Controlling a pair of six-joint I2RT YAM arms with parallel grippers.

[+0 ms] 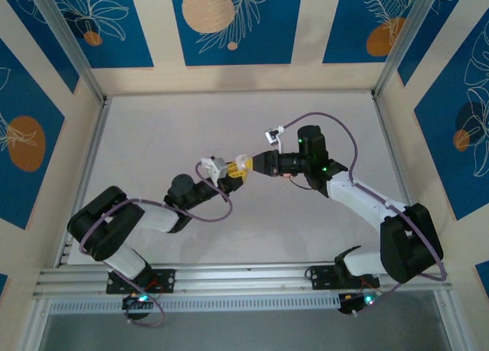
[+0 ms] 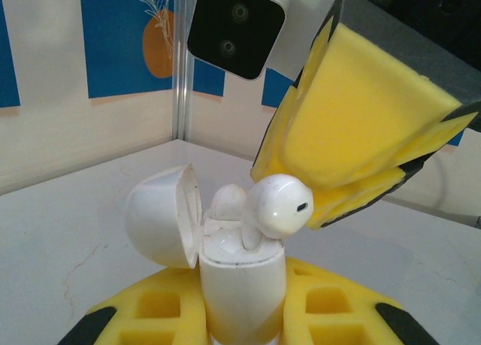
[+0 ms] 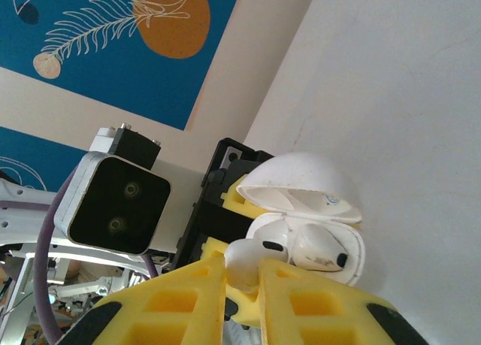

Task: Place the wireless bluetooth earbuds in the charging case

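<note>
Right gripper (image 3: 242, 279) pinching white earbud (image 3: 242, 256), open charging case (image 3: 301, 176) beside it, second earbud (image 3: 319, 247) seated inside

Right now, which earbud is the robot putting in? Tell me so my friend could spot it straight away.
Look over the middle of the table, where the left gripper holds a white case with its lid open. The earbud is the white one pinched between the yellow fingers of the right gripper, at the case's opening. Its twin lies inside the case, ungripped.
</note>
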